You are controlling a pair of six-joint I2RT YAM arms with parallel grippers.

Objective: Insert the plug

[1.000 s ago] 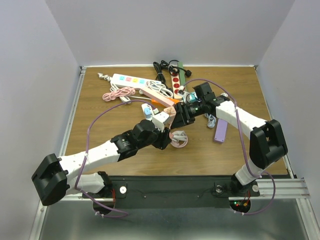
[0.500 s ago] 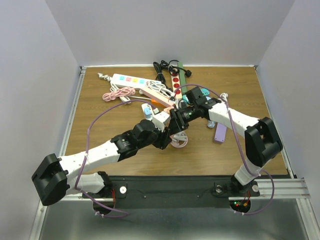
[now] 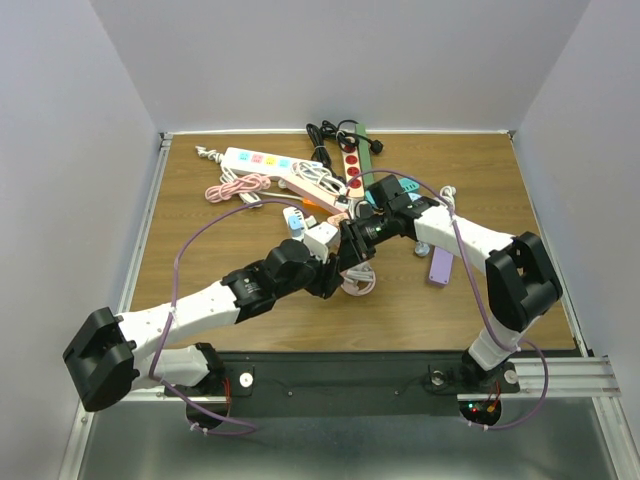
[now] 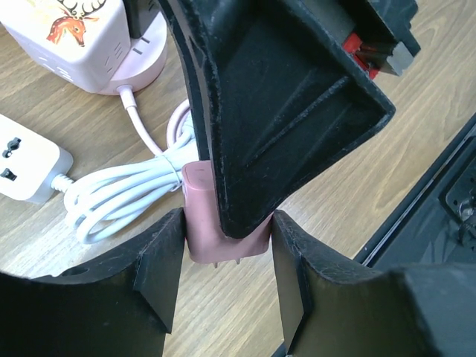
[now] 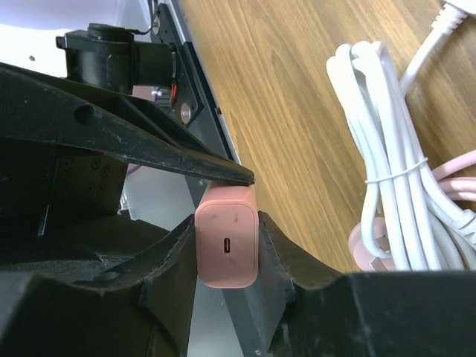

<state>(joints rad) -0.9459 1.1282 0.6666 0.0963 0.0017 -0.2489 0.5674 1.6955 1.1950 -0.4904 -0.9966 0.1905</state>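
mid-worktop [image 3: 210, 240], the left end effector [image 4: 227, 256] pinches the pink plug [image 5: 226, 244] by its sides, prongs pointing toward the wood. the right end effector [image 5: 227, 260] is clamped on the same plug from the opposite end. beyond lies a coiled white cable [image 4: 111, 195], then a white power strip [image 3: 258, 160] near the far edge.

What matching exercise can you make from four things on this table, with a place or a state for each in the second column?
1. small pink plastic charger block
2. white plastic cable
3. long white power strip with coloured sockets
4. white cube-shaped socket block

a. bears a deer picture
b. near the wooden table's far left corner
c. tied in a bundle
d. held between the left claw's fingers

Pairs: 1-d, 2-c, 3-b, 4-a.
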